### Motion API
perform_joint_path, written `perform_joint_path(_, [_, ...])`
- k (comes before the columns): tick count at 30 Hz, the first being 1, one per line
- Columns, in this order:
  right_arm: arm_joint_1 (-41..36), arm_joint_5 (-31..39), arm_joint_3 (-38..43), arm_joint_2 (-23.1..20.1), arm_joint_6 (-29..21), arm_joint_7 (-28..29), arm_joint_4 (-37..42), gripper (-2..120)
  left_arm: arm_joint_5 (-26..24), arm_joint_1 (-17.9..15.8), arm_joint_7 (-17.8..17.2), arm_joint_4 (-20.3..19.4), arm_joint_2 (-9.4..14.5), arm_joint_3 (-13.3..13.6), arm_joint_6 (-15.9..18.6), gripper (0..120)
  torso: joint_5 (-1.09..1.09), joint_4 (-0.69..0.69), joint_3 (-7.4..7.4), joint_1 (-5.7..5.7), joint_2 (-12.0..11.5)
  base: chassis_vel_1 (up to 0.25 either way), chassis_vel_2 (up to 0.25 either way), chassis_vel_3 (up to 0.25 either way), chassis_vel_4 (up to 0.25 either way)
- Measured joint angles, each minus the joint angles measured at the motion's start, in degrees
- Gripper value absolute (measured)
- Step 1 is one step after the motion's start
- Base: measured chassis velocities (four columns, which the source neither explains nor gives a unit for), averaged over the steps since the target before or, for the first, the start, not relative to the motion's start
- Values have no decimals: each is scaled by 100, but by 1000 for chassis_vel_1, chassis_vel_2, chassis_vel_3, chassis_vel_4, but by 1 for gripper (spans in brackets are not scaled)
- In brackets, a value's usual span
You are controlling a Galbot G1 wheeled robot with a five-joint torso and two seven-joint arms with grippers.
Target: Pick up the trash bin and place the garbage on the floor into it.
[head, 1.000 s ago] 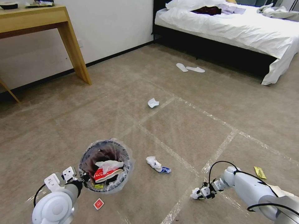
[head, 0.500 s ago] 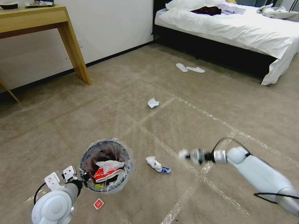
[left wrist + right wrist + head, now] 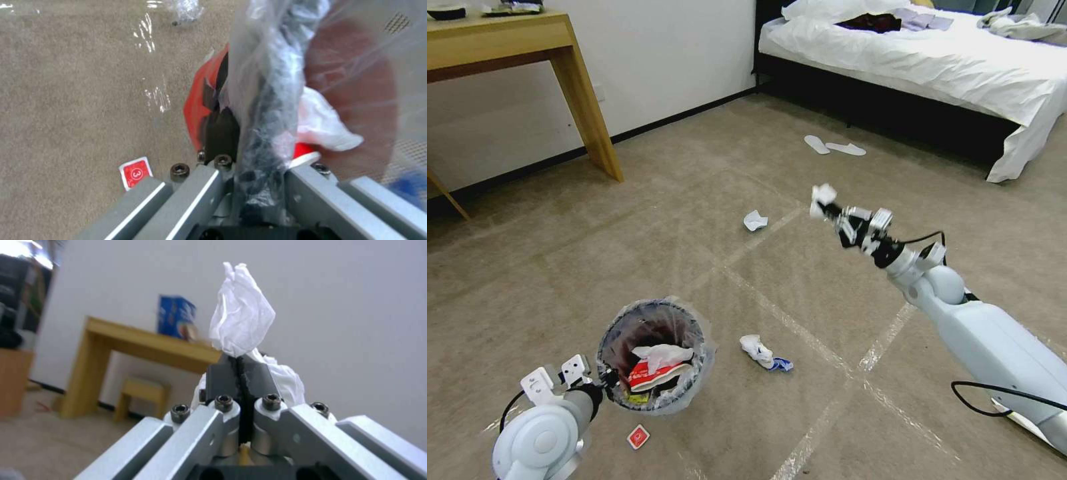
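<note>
Right pincer (image 3: 827, 203) carries a tissue (image 3: 823, 194) high in the air; the bin (image 3: 654, 353) waits low on the left.

The bin stands on the floor (image 3: 827, 293), and the left pincer (image 3: 260, 173) is closed on its rim and liner. The right pincer is pressed shut on the white tissue, well apart from the bin, which lies down and to the left of it. Some litter remains: a tissue wad (image 3: 764, 352) just beside the bin, a paper (image 3: 754, 220) farther out, a red card (image 3: 638, 437) near the left arm.

Matt short-pile carpet floor (image 3: 627, 220); glossy crinkled plastic lining the trash bin (image 3: 654, 353); crumpled white tissue (image 3: 242, 323); wooden table (image 3: 527, 50).
</note>
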Motion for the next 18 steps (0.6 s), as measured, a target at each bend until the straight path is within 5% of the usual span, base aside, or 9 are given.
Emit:
perform_joint_path(6, [187,100,-545,46,-216,-133,839,0,-54,-65,-43,73,10,52,24,0,0,-1,0,0,0,0,0,0,0])
perform_joint_path(18, [1251,818,-2045,415,-452,-675,997,0,-109,-78,-95,38,-45,69,73,0,-1,0,0,0,0,0,0,0,0])
